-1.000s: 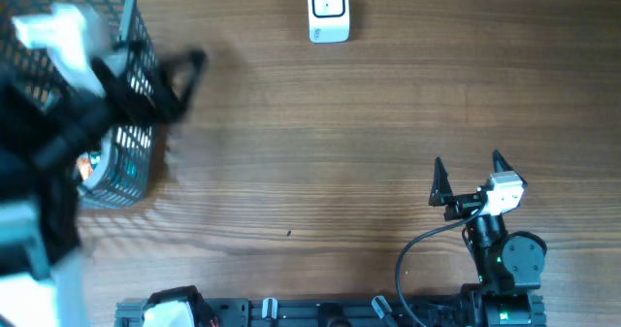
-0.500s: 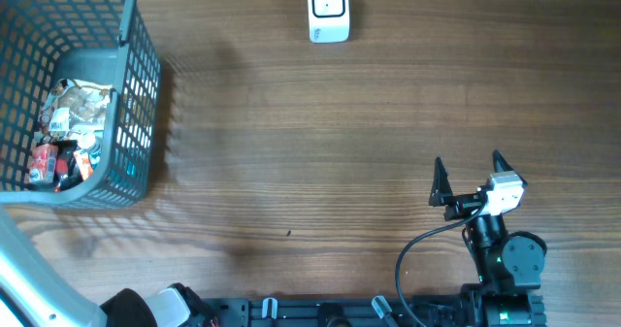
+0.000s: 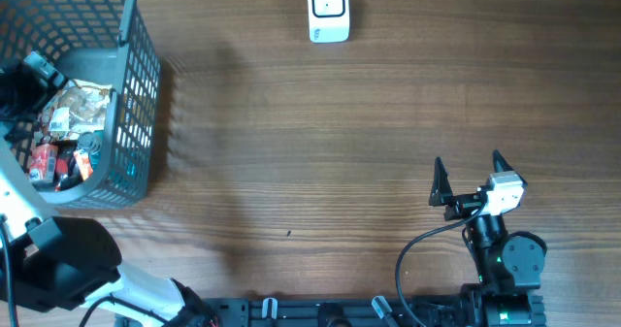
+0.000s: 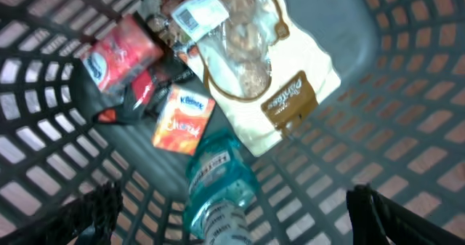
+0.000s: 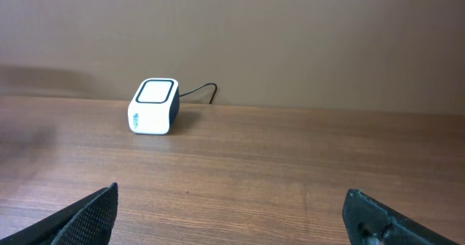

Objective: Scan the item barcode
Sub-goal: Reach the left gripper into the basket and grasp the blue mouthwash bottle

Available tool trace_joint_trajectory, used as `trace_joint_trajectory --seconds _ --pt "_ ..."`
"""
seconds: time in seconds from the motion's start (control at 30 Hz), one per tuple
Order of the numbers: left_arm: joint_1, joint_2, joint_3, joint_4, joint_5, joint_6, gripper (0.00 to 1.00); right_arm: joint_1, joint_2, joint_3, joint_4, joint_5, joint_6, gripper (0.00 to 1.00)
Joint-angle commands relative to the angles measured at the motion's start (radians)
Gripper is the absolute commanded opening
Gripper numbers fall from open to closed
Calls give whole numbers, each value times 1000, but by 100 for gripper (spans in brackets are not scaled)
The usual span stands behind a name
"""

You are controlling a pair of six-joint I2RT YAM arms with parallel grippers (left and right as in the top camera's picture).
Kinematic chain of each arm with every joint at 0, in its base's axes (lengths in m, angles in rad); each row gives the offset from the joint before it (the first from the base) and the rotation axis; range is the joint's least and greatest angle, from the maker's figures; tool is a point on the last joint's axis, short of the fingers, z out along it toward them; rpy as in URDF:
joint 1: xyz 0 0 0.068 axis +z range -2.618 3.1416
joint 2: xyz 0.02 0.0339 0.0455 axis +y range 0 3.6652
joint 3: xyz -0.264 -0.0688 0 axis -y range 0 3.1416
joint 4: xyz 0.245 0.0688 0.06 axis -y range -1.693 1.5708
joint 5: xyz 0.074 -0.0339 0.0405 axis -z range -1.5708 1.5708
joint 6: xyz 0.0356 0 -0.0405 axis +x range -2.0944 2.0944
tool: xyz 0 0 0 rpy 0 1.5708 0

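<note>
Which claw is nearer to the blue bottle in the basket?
Left. The left claw hovers over the blue bottle in the basket; the right claw rests far away across the table.

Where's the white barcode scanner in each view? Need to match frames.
Overhead: scanner at the top edge, near centre.
Right wrist: scanner left of centre, at the far side of the table by the wall.
Left wrist: not in it; only the inside of the basket shows.
Shared landmark: the wooden table, seen in overhead and right wrist only.
</note>
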Motion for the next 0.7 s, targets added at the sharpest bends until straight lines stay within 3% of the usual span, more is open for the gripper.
trace_joint_trajectory --seconds 0.0,0.13,0.4,0.57,0.67 --pt "0 13 3 -56 32 21 100 -4 -6 0 3 3 4 100" --pt "-5 13 -33 -68 31 21 100 -4 -6 0 3 3 5 100" --pt "-18 13 -286 40 28 44 100 -4 -6 0 3 3 5 100" --pt "-27 13 -308 39 44 44 85 -4 -6 0 3 3 4 100" --pt "-27 13 -317 38 72 45 82 -4 -6 0 3 3 4 100"
